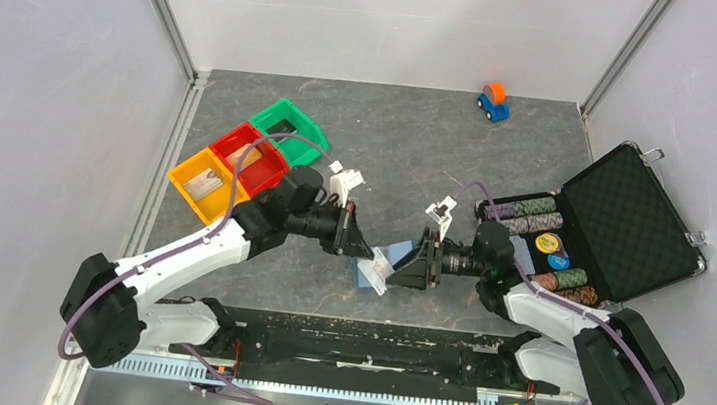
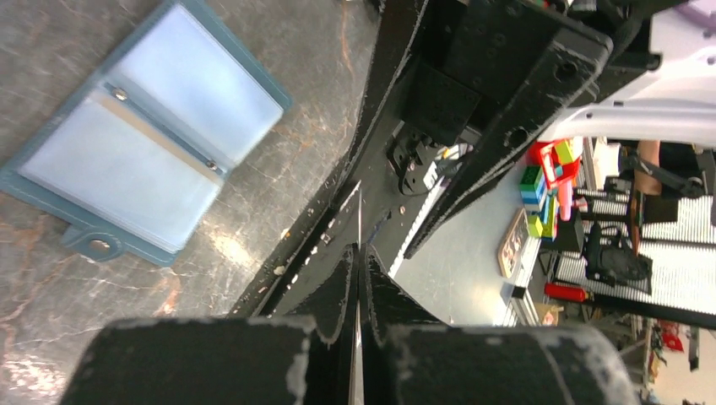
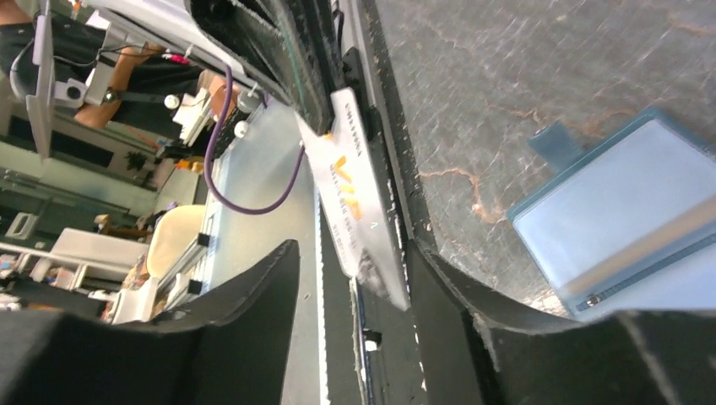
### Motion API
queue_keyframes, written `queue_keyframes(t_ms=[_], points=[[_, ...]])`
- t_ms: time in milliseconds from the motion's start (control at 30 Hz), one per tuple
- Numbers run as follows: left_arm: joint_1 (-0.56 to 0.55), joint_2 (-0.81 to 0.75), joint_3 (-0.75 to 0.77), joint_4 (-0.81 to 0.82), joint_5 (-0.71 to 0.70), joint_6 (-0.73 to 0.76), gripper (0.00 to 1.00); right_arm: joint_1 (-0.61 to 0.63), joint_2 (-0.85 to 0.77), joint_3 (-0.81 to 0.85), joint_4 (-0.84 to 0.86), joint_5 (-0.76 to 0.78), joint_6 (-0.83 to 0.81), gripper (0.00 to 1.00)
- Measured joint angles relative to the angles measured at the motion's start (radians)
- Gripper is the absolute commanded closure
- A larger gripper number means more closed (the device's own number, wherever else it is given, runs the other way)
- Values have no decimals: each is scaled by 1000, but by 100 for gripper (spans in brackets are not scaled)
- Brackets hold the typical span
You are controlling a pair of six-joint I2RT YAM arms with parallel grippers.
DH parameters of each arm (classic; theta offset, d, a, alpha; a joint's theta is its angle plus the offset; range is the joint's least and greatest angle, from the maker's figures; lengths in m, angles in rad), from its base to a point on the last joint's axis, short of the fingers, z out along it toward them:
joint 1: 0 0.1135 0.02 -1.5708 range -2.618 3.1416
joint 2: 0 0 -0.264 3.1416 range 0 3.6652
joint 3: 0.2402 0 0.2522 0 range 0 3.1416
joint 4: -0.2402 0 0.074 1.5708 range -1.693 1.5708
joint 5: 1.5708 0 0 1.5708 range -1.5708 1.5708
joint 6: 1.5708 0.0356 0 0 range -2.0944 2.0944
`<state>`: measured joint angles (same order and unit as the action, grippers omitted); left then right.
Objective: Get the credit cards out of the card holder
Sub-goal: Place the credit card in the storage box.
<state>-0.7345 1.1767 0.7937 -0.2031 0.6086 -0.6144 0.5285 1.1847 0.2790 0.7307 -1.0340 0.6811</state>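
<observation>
Far left: yellow bin (image 1: 179, 176), red bin (image 1: 225, 138) and green bin (image 1: 266, 108) in a diagonal row on the grey table (image 1: 412, 138).

Left gripper (image 1: 366, 251) reaches in to table centre. Fingers are pressed together, pinching one credit card (image 3: 355, 186) by its end. In its own wrist view the card is only a thin pale line between the pads, seen edge-on.

The card is whitish with orange "VIP" lettering. It is held off the table and is tilted. Long axis runs from the left fingers out toward the right arm, the free end between the right fingers.

Card holder (image 2: 143, 160) lies opened flat on the table, directly under the held card. Pale blue inside faces up, and the spine with two rivets runs across the middle. In the left wrist view its long axis goes from lower left to upper right, with the snap tab at the lower-left corner.

Right gripper (image 1: 406, 265) faces the left one. Fingers are spread, the card close along one inner face; contact cannot be judged.

Right: open black case (image 1: 635, 216) with rows of poker chips (image 1: 531, 216). Far back: small toy car (image 1: 493, 101).
</observation>
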Motion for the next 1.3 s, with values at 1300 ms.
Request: queue_keyframes(t_ms=[1300], points=[[1158, -51, 109, -146, -441, -13, 98, -3, -263, -34, -220, 299, -70, 2]])
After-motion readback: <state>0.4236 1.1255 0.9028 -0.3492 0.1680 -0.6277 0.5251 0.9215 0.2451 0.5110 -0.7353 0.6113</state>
